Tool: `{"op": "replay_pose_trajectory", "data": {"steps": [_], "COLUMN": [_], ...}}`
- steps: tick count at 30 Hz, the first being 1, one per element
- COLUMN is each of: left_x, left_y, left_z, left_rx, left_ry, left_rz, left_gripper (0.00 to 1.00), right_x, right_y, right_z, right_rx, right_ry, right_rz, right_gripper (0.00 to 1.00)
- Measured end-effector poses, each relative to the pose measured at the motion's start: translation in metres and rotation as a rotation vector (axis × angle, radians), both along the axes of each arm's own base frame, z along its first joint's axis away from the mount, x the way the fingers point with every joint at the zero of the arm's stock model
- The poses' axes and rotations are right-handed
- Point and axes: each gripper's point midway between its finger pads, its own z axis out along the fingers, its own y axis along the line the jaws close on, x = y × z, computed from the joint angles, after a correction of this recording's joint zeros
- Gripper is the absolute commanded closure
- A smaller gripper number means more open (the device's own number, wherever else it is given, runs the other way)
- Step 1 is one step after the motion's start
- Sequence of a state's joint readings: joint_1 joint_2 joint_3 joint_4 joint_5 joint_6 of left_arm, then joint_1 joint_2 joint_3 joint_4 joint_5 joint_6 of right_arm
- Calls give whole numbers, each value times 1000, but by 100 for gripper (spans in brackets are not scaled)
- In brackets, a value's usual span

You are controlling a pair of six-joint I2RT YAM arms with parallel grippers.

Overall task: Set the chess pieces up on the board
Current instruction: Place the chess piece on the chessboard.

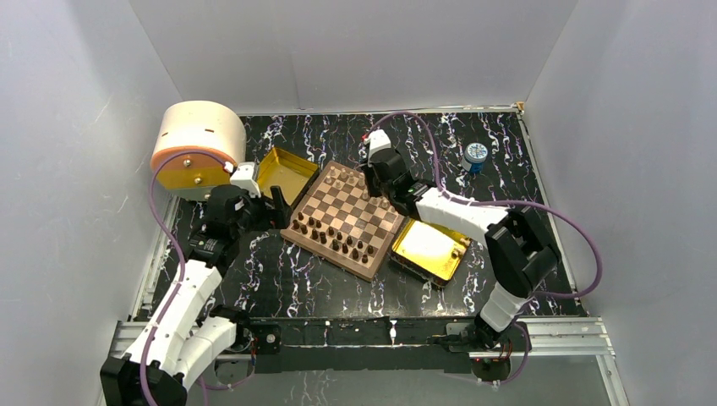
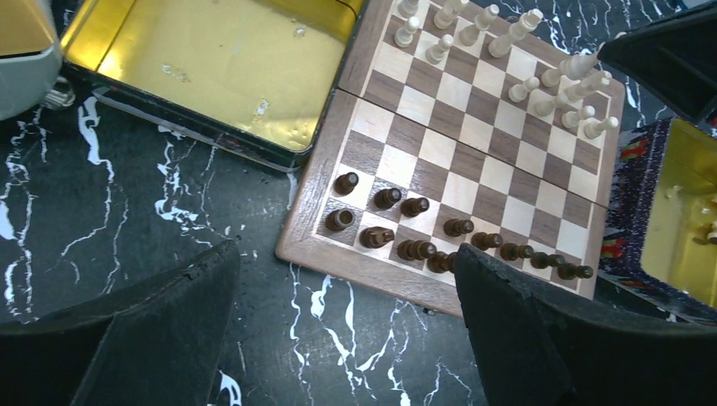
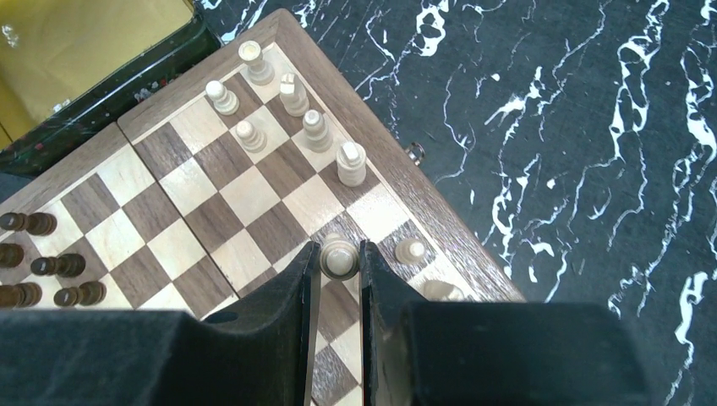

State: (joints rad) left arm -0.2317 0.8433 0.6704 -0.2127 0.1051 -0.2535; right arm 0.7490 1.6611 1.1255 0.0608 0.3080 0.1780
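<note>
Square wooden chessboard (image 1: 342, 222), dark-and-cream checks w/ a reddish-brown rim, sits mid-table, turned cornerwise to the arms, on the black white-veined marble tabletop (image 1: 279, 283). Far left, there's a big round cream drum (image 1: 196, 135), its orange-gold face toward the arms.

Two shiny gold square trays flank the board. The left gold tray (image 1: 287, 173) is just beside the far-left edge, and the right gold tray (image 1: 429, 249) is at the near-right edge.

Now the arms. Left gripper (image 2: 347, 330) hovers by the board's near-left side. Its black fingers (image 2: 169, 330) are spread wide w/ nothing betw. them. Right gripper (image 3: 338, 264) is down over the far-right side, jaws narrow and pinched on a light tan piece (image 3: 339, 254). It's upright, close to the rim; can't tell if its base touches the wood.

On to the small stuff. Dark brown chessmen (image 2: 414, 228) crowd in two rough rows along the near-left edge. Light tan chessmen (image 3: 296, 110) stand along the opposite edge, their rows not yet full.

Last of all is a little blue jar (image 1: 476, 156) w/ a pale lid, far right, well apart from the board.
</note>
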Motion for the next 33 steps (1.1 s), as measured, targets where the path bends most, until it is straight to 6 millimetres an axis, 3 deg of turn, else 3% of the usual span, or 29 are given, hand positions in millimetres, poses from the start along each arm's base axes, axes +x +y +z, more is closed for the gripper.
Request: {"op": "replay_pose_trajectory", "data": {"steps": [6, 18, 33], "left_x": [-4, -5, -5], "left_y": [7, 6, 6], "left_z": [4, 4, 4], "left_rx": [40, 51, 53], "left_ry": [-23, -29, -29], "left_rz": [15, 8, 7], "left_gripper": [6, 6, 6], "right_x": [13, 16, 28], "right_y": [6, 14, -1], "right_z": [-9, 2, 4], "right_rx": [-13, 14, -13], "right_ry": [-4, -16, -39], "right_rz": [-4, 23, -14], "right_gripper": [86, 85, 85]}}
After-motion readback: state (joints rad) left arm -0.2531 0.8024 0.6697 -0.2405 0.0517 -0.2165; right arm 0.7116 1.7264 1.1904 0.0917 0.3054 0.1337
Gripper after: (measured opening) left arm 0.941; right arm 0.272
